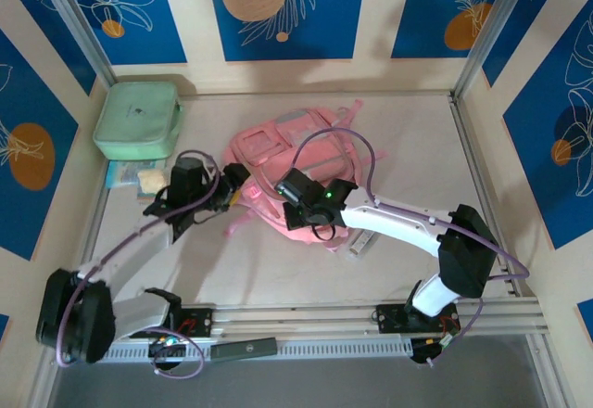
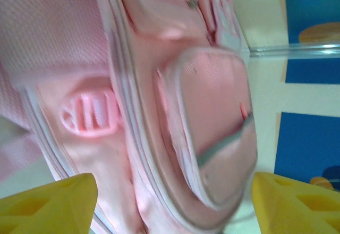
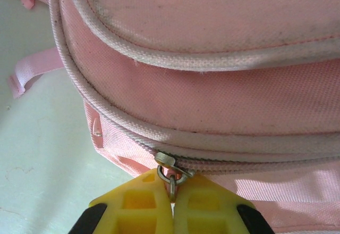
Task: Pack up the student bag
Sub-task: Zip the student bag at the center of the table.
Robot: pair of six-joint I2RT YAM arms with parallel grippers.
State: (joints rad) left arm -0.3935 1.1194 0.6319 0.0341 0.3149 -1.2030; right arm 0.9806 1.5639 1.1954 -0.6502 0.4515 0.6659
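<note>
Pink fabric bag (image 1: 296,162) lying mid-table, straps sticking out at the front left and back right. Right gripper (image 3: 172,205) pinched tight on the zipper pull (image 3: 171,176) at the bag's near edge, zip closed along the stretch to the right of the slider. Left gripper (image 2: 172,207) spread wide right up against the bag's side, gripping nothing. Looks like early days: busy with a zip, no sign of anything going in. Green case (image 1: 139,119) plus a couple of small bits (image 1: 139,178) sitting out at the back left, apart from the bag, so probably plenty left to pack. No telling about contents already inside.
</note>
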